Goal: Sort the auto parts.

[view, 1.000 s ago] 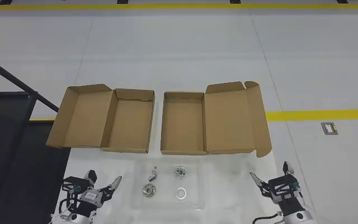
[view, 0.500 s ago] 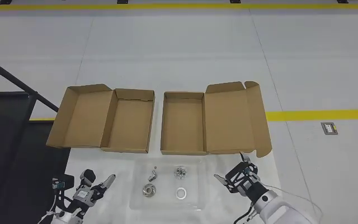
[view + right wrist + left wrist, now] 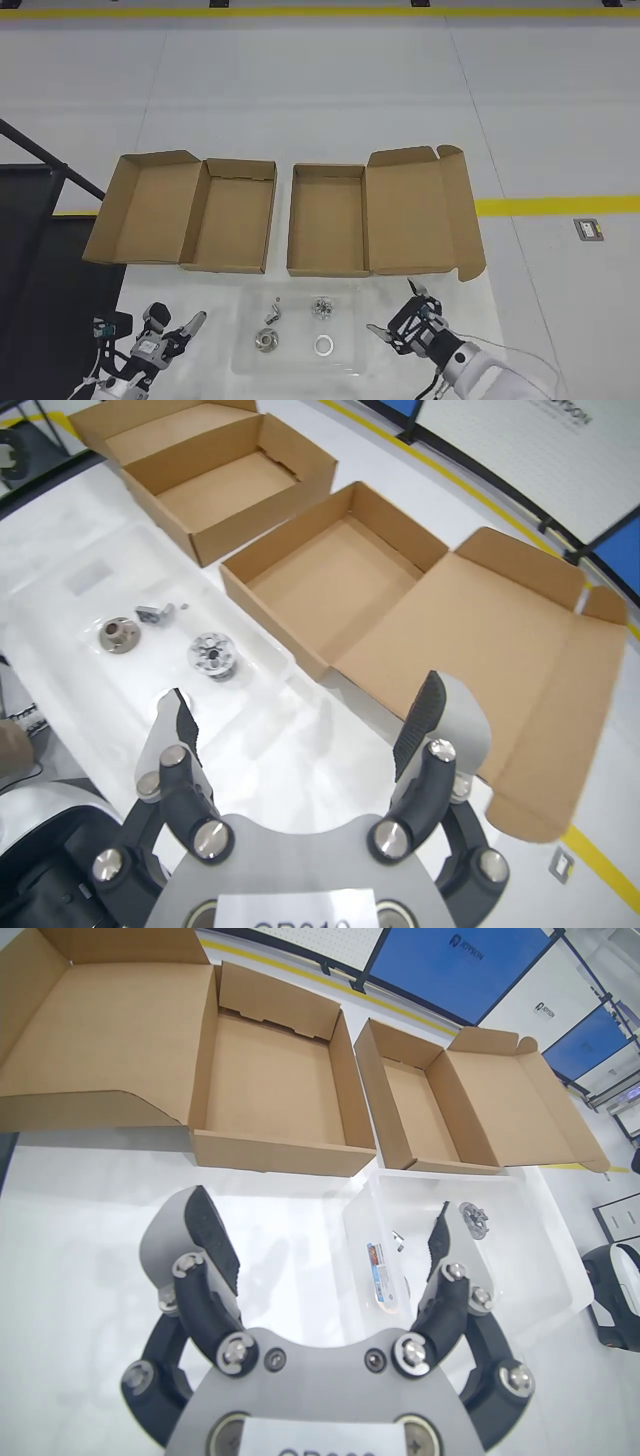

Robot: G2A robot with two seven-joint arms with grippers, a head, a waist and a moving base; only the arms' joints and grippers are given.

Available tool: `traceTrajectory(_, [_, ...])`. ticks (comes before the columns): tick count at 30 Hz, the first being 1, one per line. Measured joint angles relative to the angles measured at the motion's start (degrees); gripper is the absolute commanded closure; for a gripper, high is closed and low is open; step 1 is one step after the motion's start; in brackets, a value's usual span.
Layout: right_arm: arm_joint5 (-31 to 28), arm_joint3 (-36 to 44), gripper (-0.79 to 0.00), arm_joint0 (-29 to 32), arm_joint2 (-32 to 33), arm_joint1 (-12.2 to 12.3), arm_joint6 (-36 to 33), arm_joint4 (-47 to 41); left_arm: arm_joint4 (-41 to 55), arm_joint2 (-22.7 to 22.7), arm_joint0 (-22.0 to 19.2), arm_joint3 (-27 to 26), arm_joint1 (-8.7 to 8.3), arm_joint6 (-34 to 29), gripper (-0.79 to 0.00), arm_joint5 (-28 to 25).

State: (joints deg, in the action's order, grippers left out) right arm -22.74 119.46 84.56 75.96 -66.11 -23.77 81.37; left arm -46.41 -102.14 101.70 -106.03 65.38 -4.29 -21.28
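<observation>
A clear plastic tray (image 3: 300, 368) near the table's front holds metal auto parts: a small bracket (image 3: 272, 315), a toothed hub (image 3: 321, 306), a flanged hub (image 3: 265, 340) and a flat ring (image 3: 324, 346). My left gripper (image 3: 176, 318) stands open left of the tray, over bare table, with nothing between its fingers. In its wrist view the left gripper (image 3: 321, 1202) faces bare table and the left box. My right gripper (image 3: 393, 310) is open and empty just right of the tray. Beyond the right gripper (image 3: 304, 687) lie the toothed hub (image 3: 212, 652), flanged hub (image 3: 117, 635) and bracket (image 3: 152, 614).
Two open cardboard boxes stand behind the tray, both empty: the left box (image 3: 228, 215) with its lid folded out to the left, the right box (image 3: 328, 220) with its lid folded out to the right. The table's dark left edge (image 3: 40, 300) is close to my left arm.
My right gripper has moved left from the table's front right corner to just beside the tray. The left gripper shifted slightly at first, then stayed put.
</observation>
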Motion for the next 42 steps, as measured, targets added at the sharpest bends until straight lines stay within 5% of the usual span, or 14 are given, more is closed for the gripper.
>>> traceTrajectory(13, [13.3,-16.0,-0.785,-21.9,-18.8,-4.9,-21.7,-24.1,0.0,0.0,0.0,0.0,0.0,0.0,-0.785,0.0])
traceTrajectory(30, [13.6,-17.0,-0.785,-21.7,-20.4,-5.0,-22.0,-22.0,0.0,0.0,0.0,0.0,0.0,0.0,-0.785,0.0])
traceTrajectory(42, [31.3,-23.8,-0.785,-30.3,-30.7,-9.2,-34.6,-19.6,0.0,0.0,0.0,0.0,0.0,0.0,-0.785,0.0])
